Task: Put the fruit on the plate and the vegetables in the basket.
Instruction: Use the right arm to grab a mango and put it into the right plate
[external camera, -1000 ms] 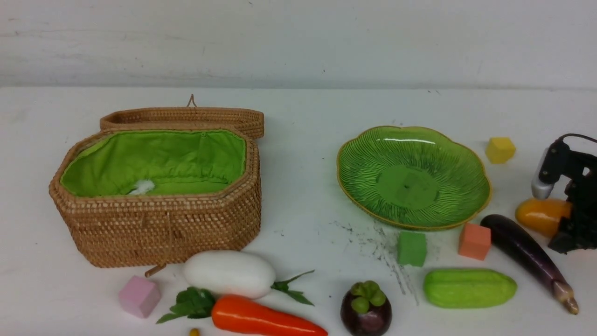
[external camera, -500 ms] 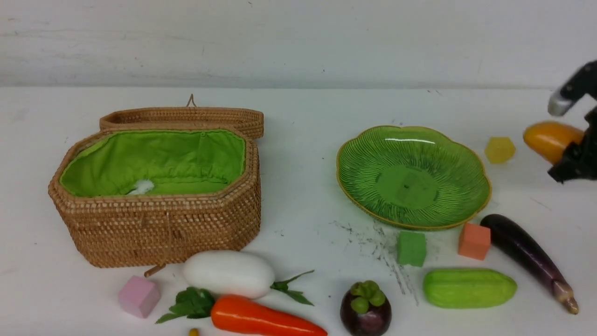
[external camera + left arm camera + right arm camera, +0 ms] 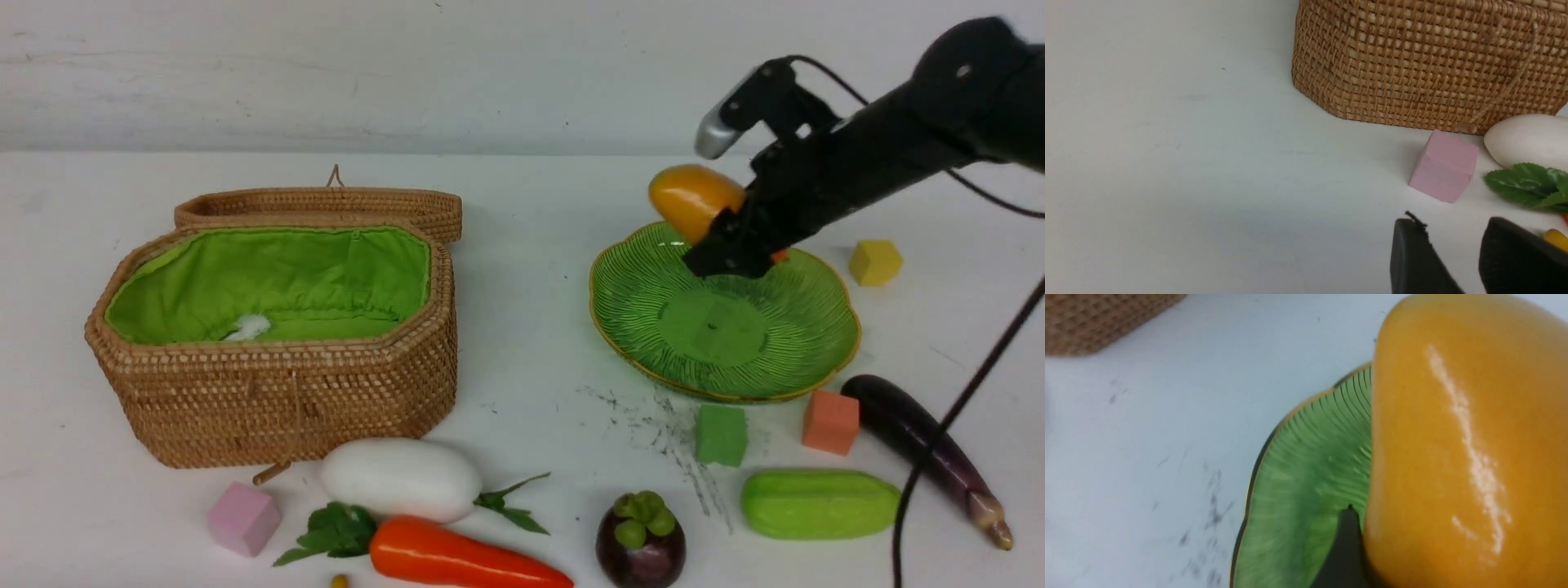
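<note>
My right gripper [image 3: 731, 233] is wide open around the orange-yellow mango [image 3: 692, 198] and holds it above the far part of the green scalloped plate [image 3: 784, 359]. The mango [image 3: 1466, 449] fills the right wrist view over the plate [image 3: 1298, 486]. The open rattan basket [image 3: 277, 392] stands at the left. The white vegetable [image 3: 400, 479], carrot [image 3: 457, 558], mangosteen [image 3: 641, 543], cucumber [image 3: 820, 503] and eggplant [image 3: 922, 445] lie along the front. A yellow banana tip [image 3: 340, 581] shows at the bottom edge. My left gripper [image 3: 1453, 253] is open above the table, near that tip [image 3: 1555, 239].
Foam cubes lie about: pink [image 3: 243, 517] by the basket, green [image 3: 721, 434] and orange [image 3: 830, 421] in front of the plate, yellow [image 3: 875, 262] at the right. The basket lid [image 3: 318, 204] leans open behind. A black cable [image 3: 963, 400] hangs over the eggplant.
My right gripper lifted the mango from the table at the right, beside the eggplant, and carried it up and to the left over the plate. Nothing else moved.
</note>
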You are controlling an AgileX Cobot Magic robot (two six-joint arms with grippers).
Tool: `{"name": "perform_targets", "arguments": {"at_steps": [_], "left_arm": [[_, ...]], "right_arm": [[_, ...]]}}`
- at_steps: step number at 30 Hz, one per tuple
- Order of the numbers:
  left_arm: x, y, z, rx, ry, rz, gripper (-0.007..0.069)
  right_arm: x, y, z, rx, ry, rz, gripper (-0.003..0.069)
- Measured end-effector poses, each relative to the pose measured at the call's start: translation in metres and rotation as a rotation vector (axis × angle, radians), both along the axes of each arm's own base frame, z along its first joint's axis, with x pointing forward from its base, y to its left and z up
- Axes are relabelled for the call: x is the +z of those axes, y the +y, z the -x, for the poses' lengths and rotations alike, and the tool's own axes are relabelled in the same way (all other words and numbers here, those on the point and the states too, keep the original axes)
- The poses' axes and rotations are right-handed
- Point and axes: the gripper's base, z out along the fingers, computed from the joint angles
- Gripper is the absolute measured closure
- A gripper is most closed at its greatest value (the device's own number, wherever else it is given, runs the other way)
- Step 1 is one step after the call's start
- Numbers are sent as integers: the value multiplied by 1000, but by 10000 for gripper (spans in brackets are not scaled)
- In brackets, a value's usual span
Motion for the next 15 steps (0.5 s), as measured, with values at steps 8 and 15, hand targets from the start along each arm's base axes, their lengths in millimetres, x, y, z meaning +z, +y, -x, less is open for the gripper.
{"name": "perform_targets", "arguments": {"at_steps": [8, 15], "left_arm": [[0, 0, 0, 0, 0, 0, 386], [0, 0, 0, 0, 0, 0, 386]], "right_arm": [[-71, 2, -25, -150, 104, -33, 58], [-82, -2, -26, -191, 140, -9, -20]]}}
